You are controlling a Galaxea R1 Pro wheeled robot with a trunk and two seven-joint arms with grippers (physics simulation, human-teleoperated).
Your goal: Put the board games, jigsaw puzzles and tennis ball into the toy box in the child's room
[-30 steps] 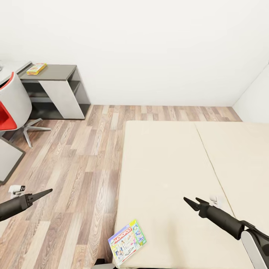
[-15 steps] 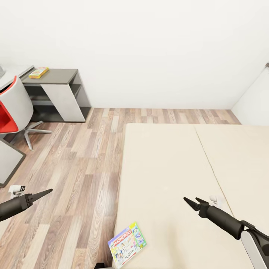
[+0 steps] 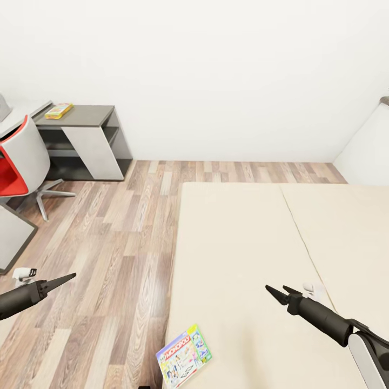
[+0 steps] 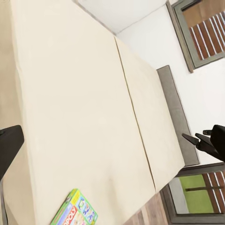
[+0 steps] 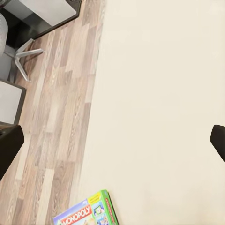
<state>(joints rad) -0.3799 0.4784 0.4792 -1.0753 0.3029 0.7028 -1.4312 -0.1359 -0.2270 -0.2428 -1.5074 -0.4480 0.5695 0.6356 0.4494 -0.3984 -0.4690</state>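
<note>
A Monopoly board game (image 3: 183,356) lies flat on the near left corner of the beige bed (image 3: 243,243); it also appears in the left wrist view (image 4: 75,211) and the right wrist view (image 5: 86,213). A flat yellow box (image 3: 59,111) rests on the dark desk (image 3: 92,116) at the far left. My left gripper (image 3: 69,277) hovers over the wooden floor, open and empty. Above the bed, right of the game, my right gripper (image 3: 276,290) is open with its fingers (image 5: 9,150) wide apart. The toy box is out of view.
A red and grey swivel chair (image 3: 19,156) stands before the desk. A grey panel (image 3: 11,232) sits at the left edge. Wooden floor (image 3: 119,232) runs between the bed and the desk. The left wrist view shows a headboard (image 4: 176,112) and a window (image 4: 206,28).
The whole picture has slid down a little, so the camera has moved. Both arms hold the same pose in the view.
</note>
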